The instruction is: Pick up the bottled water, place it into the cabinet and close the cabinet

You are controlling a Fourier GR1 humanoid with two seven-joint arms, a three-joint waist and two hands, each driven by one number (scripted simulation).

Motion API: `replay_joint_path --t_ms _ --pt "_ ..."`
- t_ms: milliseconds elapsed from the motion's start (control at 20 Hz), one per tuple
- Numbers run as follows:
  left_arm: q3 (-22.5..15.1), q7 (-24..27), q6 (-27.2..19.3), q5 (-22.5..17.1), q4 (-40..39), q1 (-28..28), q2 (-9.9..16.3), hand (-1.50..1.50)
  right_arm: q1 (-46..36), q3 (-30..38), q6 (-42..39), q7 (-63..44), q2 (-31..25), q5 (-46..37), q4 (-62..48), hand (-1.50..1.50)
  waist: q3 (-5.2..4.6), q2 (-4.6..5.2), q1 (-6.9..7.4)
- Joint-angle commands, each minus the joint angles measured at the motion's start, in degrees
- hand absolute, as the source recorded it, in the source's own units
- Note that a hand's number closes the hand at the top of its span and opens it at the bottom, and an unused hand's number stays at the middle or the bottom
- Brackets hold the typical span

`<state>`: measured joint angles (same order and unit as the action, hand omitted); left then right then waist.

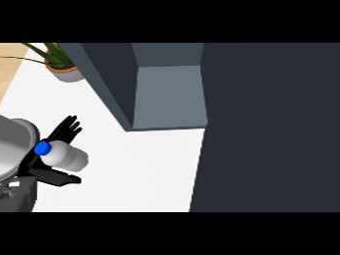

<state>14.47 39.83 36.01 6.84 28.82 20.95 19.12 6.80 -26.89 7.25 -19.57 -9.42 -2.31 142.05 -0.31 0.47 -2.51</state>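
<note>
1. The left hand (55, 149) is open around the bottled water (66, 155), fingers spread behind it and thumb tucked beneath, so the hand is not yet holding the bottle. The right hand is not showing anywhere, so I am saying nothing of its state.

2. Taking the cabinet (169, 94) as the landmark, the bottle is sitting well to its left and nearer the robot, over the white counter (143, 169). I cannot tell whether it is resting on the counter or lifted off it.

3. The bottle is upright, not tilted. In the picture its long axis is running from upper left to lower right, and its blue cap (42, 148) is pointing up-left, away from the cabinet and toward the grey cylinder.

4. The base is facing down, so, as I judge it, the bottle is needing no turn before it can stand inside.

5. The likeliest trouble is the dark cabinet door (275, 129), which is standing open on the cabinet's right. A wide swing of the arm could be knocking the cabinet's near corner or left wall.

6. If the bottle tips in the grip, it could be sliding out base first during the carry.

7. The potted plant (62, 64), standing left of the cabinet and farther back, is looking safely out of the path.
</note>
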Motion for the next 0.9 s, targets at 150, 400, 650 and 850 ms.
replay_joint_path --t_ms 150,400,650,850 --pt "-2.6 9.3 9.8 0.3 -5.0 1.9 -0.9 1.50 2.2 -1.6 0.3 -1.4 -1.4 -2.7 3.4 -1.50 -0.03 -0.04 -0.17" --pt "-7.5 12.5 5.5 3.7 -0.9 3.6 -3.1 1.50 -0.3 -1.0 1.6 -2.5 -1.1 -2.8 4.1 -1.50 0.03 -0.27 0.50" --pt "-10.9 22.9 -1.3 6.8 3.2 0.0 -1.0 1.50 2.0 -3.2 2.7 -1.5 -1.4 -4.7 3.9 -1.50 0.10 -0.52 1.16" --pt "-7.7 19.1 -14.0 3.3 3.2 3.1 -8.9 1.50 0.3 0.0 2.6 -2.8 -2.2 -2.2 3.2 -1.50 0.21 -0.45 1.46"
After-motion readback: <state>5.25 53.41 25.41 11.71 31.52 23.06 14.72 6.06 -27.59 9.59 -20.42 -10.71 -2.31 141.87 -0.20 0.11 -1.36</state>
